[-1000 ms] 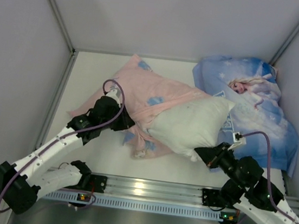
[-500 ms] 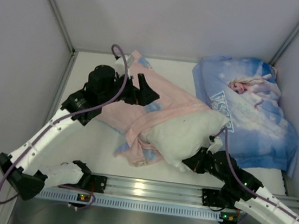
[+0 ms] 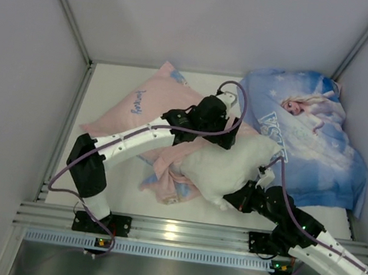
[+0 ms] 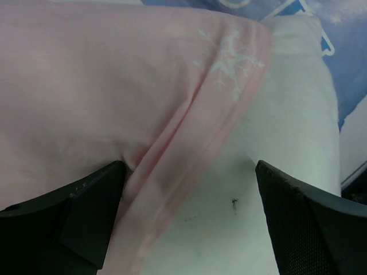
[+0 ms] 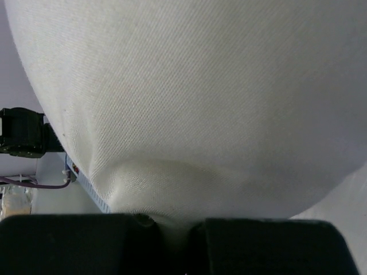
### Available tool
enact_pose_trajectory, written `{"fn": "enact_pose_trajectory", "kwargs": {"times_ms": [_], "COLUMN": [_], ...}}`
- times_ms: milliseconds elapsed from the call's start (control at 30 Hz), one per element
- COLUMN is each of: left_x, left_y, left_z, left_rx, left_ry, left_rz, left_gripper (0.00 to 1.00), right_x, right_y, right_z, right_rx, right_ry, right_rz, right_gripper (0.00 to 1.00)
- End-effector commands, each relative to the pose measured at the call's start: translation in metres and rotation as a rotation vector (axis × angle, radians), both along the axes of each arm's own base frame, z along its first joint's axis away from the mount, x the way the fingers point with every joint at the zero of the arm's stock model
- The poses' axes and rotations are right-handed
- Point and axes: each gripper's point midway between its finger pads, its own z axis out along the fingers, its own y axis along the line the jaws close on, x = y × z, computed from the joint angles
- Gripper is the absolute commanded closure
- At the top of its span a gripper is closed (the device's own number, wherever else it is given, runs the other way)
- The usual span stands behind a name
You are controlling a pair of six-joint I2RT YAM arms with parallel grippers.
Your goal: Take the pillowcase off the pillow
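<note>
Between the right gripper's (image 5: 172, 223) closed jaws, nearest to us, we see a pinched corner of the plump plain white fabric pillow (image 3: 231, 165). The cloth puckers into the grip, so we judge the pillow light and squashy, and a held corner is a sound anchor. From those jaws its long axis runs diagonally away to the far left, with the bulk bulging just beyond the fingertips.

Further out, the left gripper (image 4: 188, 169) hangs with its jaws spread wide and nothing between them. Below the gap lies the hem of the thin soft pillowcase (image 3: 144, 106), showing its pale pink face with a white snowflake print. The pink cloth is under one finger and bare white pillow under the other. The hem is folded into a thicker ridge there, and we judge that ridge the best place to take hold. The fabric looks limp and light, likely to stretch and slide rather than resist, and a single layer might slip out.

Away from the left jaws, the pillowcase spreads flat to the far left, with a bunched tail nearer us. Its mouth appears to face the pillow and its long axis leads off to the far-left corner, so we would pull that way.

Beyond both grippers, at the far right, rests a second pillow in blue printed fabric (image 3: 312, 136), just beside the white one.
</note>
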Motion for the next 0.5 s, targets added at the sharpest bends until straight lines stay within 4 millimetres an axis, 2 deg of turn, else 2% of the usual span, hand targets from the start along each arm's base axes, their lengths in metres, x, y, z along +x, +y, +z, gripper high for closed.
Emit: {"fn": "enact_pose_trajectory", "kwargs": {"times_ms": [0, 33, 100, 133, 167, 200, 233, 267, 300, 333, 367, 400, 467], "left_x": [0.034, 0.039, 0.051, 0.057, 0.069, 0.078, 0.087, 0.093, 0.103, 0.115, 0.118, 0.124, 0.139], "left_y": [0.008, 0.008, 0.011, 0.016, 0.027, 0.029, 0.033, 0.037, 0.038, 0.044, 0.048, 0.05, 0.073], "left_z": [0.029, 0.015, 0.011, -0.008, -0.009, -0.005, -0.02, -0.025, -0.021, -0.041, -0.048, -0.053, -0.066], "left_rx": [0.022, 0.063, 0.103, 0.167, 0.217, 0.232, 0.279, 0.301, 0.299, 0.336, 0.352, 0.346, 0.333], "left_ry": [-0.134, -0.132, -0.148, -0.134, -0.173, -0.193, -0.186, -0.183, -0.19, -0.159, -0.131, -0.109, -0.056], "left_rz": [0.104, 0.129, 0.189, 0.222, 0.306, 0.345, 0.373, 0.398, 0.426, 0.443, 0.454, 0.454, 0.522], "left_gripper": [0.01, 0.01, 0.01, 0.02, 0.11, 0.21, 0.34, 0.68, 0.81, 0.91, 1.0, 1.0, 1.0], "right_x": [0.004, 0.004, 0.004, 0.005, 0.004, 0.004, 0.003, 0.003, 0.003, 0.002, 0.001, 0.001, 0.0], "right_y": [0.008, 0.007, 0.008, 0.008, 0.008, 0.008, 0.007, 0.007, 0.007, 0.005, 0.005, 0.003, -0.001], "right_z": [0.021, 0.022, 0.024, 0.026, 0.026, 0.028, 0.027, 0.028, 0.031, 0.031, 0.032, 0.037, 0.038], "right_rx": [0.078, 0.081, 0.082, 0.084, 0.084, 0.088, 0.084, 0.085, 0.092, 0.088, 0.089, 0.101, 0.09], "right_ry": [-0.044, -0.047, -0.048, -0.05, -0.05, -0.053, -0.049, -0.05, -0.056, -0.053, -0.054, -0.066, -0.066], "right_rz": [0.004, 0.002, 0.004, 0.002, 0.004, 0.004, 0.005, 0.005, 0.006, 0.005, 0.006, 0.001, -0.006], "right_gripper": [1.0, 1.0, 1.0, 1.0, 1.0, 1.0, 1.0, 1.0, 1.0, 1.0, 1.0, 1.0, 1.0]}}
